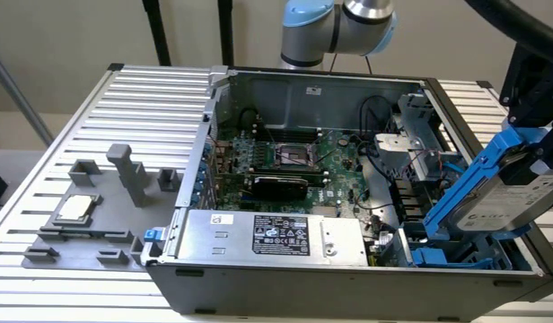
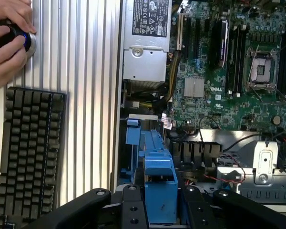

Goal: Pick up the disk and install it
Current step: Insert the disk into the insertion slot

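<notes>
Tool (image 2: 160, 211) clasps the tilted disk (image 1: 508, 202).

The disk (image 1: 510, 202) sits tilted above the case (image 1: 348, 282), at the exterior view's right.

Soft, even indoor light fills both views, with no hard shadows. In the exterior view the ribbed table (image 1: 151, 94) gleams pale, and the power supply (image 1: 214, 232) and the silver face of the disk (image 1: 519, 202) carry mild glare; the case (image 1: 348, 84) interior is dimmer, the motherboard (image 1: 286, 145) shaded. In the wrist view the black gripper (image 2: 160, 210) is nearly a silhouette
</notes>
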You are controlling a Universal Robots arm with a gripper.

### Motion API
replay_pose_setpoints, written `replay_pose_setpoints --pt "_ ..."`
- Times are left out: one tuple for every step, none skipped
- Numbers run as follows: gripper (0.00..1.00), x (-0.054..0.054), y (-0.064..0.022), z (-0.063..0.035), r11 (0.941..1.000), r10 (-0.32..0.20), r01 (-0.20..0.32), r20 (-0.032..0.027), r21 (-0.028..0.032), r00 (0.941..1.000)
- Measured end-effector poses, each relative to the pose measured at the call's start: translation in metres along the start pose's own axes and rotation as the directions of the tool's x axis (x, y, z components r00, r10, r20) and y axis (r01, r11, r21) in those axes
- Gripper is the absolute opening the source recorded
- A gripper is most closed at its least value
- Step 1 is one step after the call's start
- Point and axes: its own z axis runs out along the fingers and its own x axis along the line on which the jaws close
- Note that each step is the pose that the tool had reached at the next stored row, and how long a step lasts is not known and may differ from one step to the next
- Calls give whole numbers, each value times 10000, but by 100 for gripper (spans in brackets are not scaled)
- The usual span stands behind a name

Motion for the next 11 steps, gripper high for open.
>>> replay_pose_setpoints --pt "0 0 3 0 10000 1 -1 0 0 10000" --pt "0 0 12 2 10000 6 -6 1 1 10000" --pt "0 0 27 4 10000 14 -14 0 1 10000" --pt "0 -1 47 7 10000 23 -23 0 1 10000" --pt "0 -1 66 13 10000 30 -30 0 1 10000" --pt "0 -1 81 22 10000 40 -40 1 2 10000" --pt "0 0 92 32 10000 55 -55 -1 2 10000" --pt "0 -1 101 43 10000 76 -76 -1 3 10000" --pt "0 -1 109 54 9999 103 -103 -3 4 9999" --pt "0 0 115 68 9999 127 -127 -4 6 9999" --pt "0 0 118 82 9999 146 -146 -2 7 9999"
